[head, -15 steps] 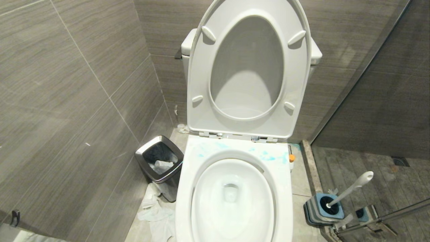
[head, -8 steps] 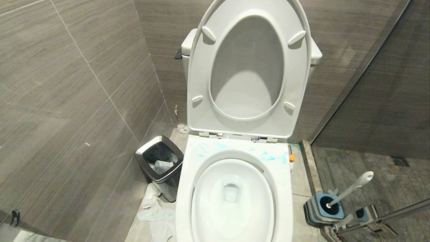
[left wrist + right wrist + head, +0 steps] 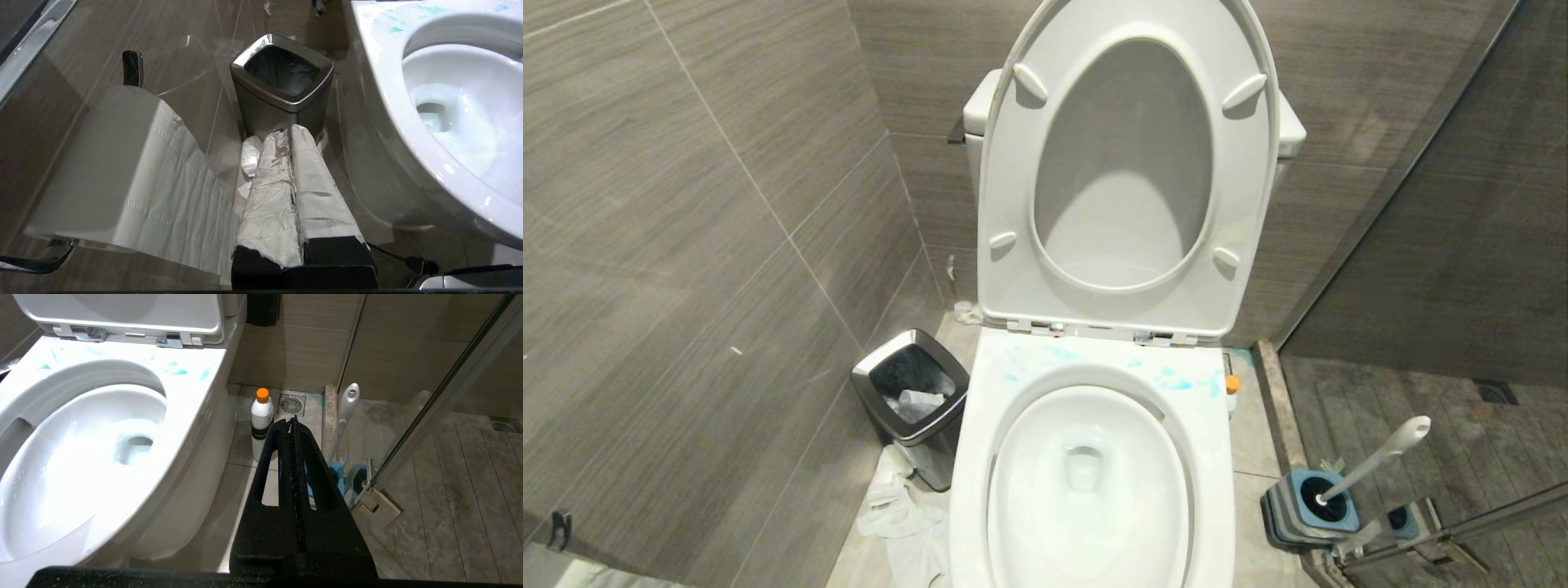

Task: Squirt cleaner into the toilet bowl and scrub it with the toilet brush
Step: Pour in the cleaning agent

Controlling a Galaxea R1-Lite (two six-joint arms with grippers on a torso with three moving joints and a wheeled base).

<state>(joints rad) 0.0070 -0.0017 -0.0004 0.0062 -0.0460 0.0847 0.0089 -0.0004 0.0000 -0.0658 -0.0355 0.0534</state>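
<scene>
While lid stands raised, toilet bowl [image 3: 1086, 482] white, glossy, blue-smeared rim

Even indoor light, glare on my white bowl, soft edges up close.

From my head the room is evenly lit from above; the raised lid [image 3: 1123, 163] carries a soft grey shadow across its hollow, and the wall lines bow toward the frame edges. Strong glare washes out the near part of the bowl [image 3: 61, 490] beside my right gripper [image 3: 293, 421], which reads as a flat dark mass. By my left gripper [image 3: 286, 132], the paper roll [image 3: 102, 163] is blurred, and the bin [image 3: 282, 77] rim throws bright glints.
</scene>
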